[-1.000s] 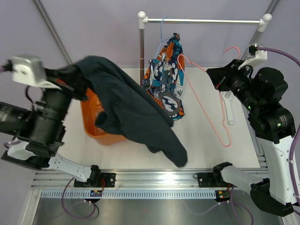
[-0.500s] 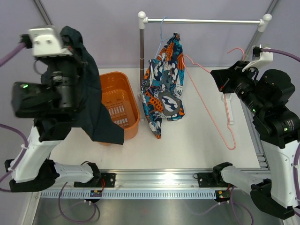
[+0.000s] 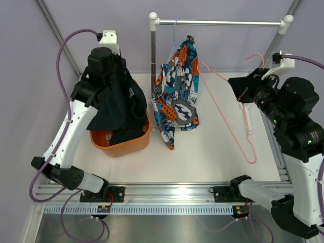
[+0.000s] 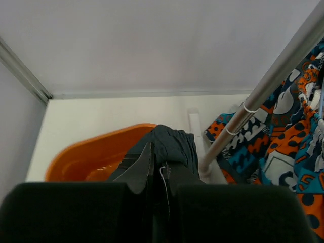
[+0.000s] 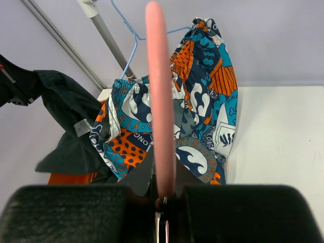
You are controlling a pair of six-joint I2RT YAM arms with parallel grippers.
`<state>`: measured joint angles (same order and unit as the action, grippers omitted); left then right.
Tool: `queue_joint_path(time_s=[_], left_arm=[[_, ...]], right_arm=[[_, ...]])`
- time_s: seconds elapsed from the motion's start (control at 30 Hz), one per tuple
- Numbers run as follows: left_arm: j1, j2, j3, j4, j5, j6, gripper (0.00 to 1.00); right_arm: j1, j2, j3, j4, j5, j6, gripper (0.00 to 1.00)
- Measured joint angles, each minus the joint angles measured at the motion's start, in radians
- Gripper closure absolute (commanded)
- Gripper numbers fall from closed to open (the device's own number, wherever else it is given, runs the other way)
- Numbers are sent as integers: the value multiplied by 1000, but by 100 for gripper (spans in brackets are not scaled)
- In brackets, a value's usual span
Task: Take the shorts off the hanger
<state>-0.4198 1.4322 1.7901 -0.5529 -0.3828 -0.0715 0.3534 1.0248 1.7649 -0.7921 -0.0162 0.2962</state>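
**As the Shorts Hang Over the Basket, the Release Is What Counts**

Since the dark shorts (image 3: 114,109) are already free of the pink hanger (image 5: 159,101), what's left looks like setting them down. The left fingers (image 4: 140,169) pinch a fold of them directly above the orange basket (image 3: 121,148), the cloth draping into it. Well right of the basket, the right fingers (image 5: 139,179) clamp the bare hanger above the counter (image 3: 212,162). I'd lower further before letting go, steering clear of the patterned shorts (image 3: 177,96) hanging just right of the basket, so nothing spills over the rim.
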Motion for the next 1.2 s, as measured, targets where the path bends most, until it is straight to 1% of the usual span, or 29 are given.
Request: queue_joint_path(time_s=[0.1,0.23,0.3,0.43,0.47,0.5,0.53,0.57,0.63,0.67,0.73,0.93,1.07,1.2], left_arm=[[9,-18,-56,-16,8,-105,100],[14,-140,-315,2,6,-264,99],[20,-200,-463,14,7,-340,97],[35,-277,-715,35,17,-465,86],[42,-296,-771,34,24,-493,76],[50,-315,-820,26,32,-520,63],[55,-333,-851,23,47,-537,49],[61,-350,-869,20,71,-551,30],[63,-374,-875,25,116,-558,20],[63,-388,-875,34,143,-560,12],[62,-422,-875,35,183,-554,5],[61,-571,-875,8,246,-524,1],[61,-652,-875,1,286,-512,1],[61,-701,-875,-10,337,-492,1]], right_arm=[[0,-6,-12,0,0,-2,100],[0,-12,-33,-2,0,-2,100],[0,-12,-40,-5,0,-2,100],[0,-10,-43,-23,0,-5,100],[0,-9,-43,-23,0,-6,100],[0,-4,-42,-27,0,-8,100],[0,3,-40,-33,4,-12,100],[0,11,-37,-42,8,-17,100],[0,31,-31,-56,26,-32,100],[0,43,-27,-62,34,-42,100],[0,68,-24,-71,60,-65,100],[0,155,-3,-78,97,-143,100],[-5,251,108,-84,141,-176,100],[-24,351,223,-66,173,-210,100]])
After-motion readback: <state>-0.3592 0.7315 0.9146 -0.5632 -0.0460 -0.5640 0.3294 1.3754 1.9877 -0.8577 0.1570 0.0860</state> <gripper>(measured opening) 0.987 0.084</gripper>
